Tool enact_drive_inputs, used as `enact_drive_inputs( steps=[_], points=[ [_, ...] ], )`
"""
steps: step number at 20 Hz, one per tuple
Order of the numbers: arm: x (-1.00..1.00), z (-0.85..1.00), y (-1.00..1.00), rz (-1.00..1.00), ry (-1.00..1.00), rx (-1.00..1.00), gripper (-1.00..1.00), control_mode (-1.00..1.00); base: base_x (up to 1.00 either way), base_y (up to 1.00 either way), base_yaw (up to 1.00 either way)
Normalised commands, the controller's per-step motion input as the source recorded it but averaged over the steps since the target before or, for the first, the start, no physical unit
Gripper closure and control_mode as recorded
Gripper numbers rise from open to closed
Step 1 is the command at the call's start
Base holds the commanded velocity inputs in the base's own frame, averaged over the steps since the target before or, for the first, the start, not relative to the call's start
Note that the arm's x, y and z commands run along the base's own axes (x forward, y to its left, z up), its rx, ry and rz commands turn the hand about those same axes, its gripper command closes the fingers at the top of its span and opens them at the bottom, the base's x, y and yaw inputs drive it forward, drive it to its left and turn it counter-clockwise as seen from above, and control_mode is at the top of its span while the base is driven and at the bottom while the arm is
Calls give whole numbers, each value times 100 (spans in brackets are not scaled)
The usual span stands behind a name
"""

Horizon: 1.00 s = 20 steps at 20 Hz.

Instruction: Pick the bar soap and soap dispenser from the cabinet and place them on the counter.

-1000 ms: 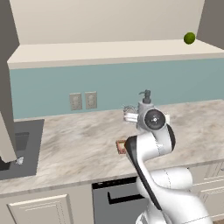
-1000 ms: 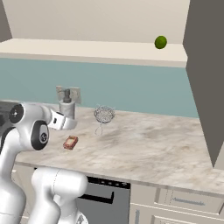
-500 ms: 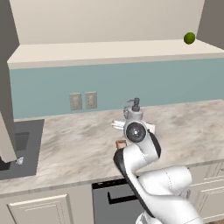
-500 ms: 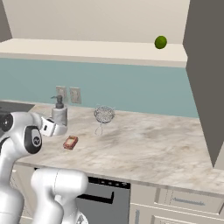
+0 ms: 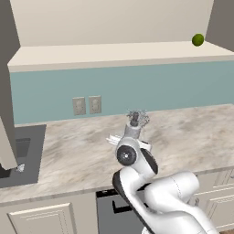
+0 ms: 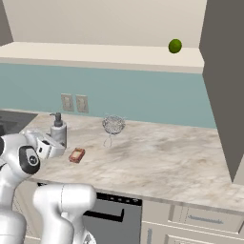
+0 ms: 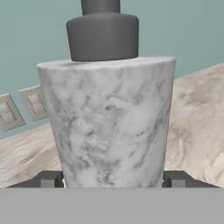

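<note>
The soap dispenser [image 7: 109, 127], a grey marbled bottle with a dark pump head, stands upright between my gripper's [image 7: 113, 180] two fingertips [image 7: 48, 179], which press its sides. In the right base view the soap dispenser [image 6: 58, 132] is low at the counter [image 6: 167, 164], just left of the bar soap [image 6: 76, 155], which lies flat on the stone. My gripper [image 6: 52, 144] is shut on the bottle's lower body. I cannot tell whether its base touches the counter. The left base view has the dispenser [image 5: 133, 130] just behind my wrist. The cabinet shelf [image 5: 114, 52] is above.
A green lime [image 6: 175, 45] rests on the cabinet shelf at the right. A wire-mesh ball [image 6: 113, 125] stands on the counter behind the soap. Two wall outlets [image 6: 75, 102] are on the teal backsplash. The dark sink [image 5: 18, 151] lies to the left. An open cabinet door [image 6: 224, 76] hangs at the right.
My gripper has carried the soap dispenser left and down toward the counter, ending beside the bar soap. The bar soap, mesh ball and lime have not moved.
</note>
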Motion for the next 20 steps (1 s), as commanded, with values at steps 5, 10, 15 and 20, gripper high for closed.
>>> enact_drive_inputs(
  steps=[5,10,15,20],
  points=[
    [11,-27,27,-5,-12,0,100,-100,0,0,0],
    [10,-22,16,-5,-8,-1,100,-100,0,0,0],
    [9,-31,4,-4,-1,-2,100,-100,0,0,0],
    [11,-31,3,-1,0,-4,100,-100,0,0,0]
  ],
)
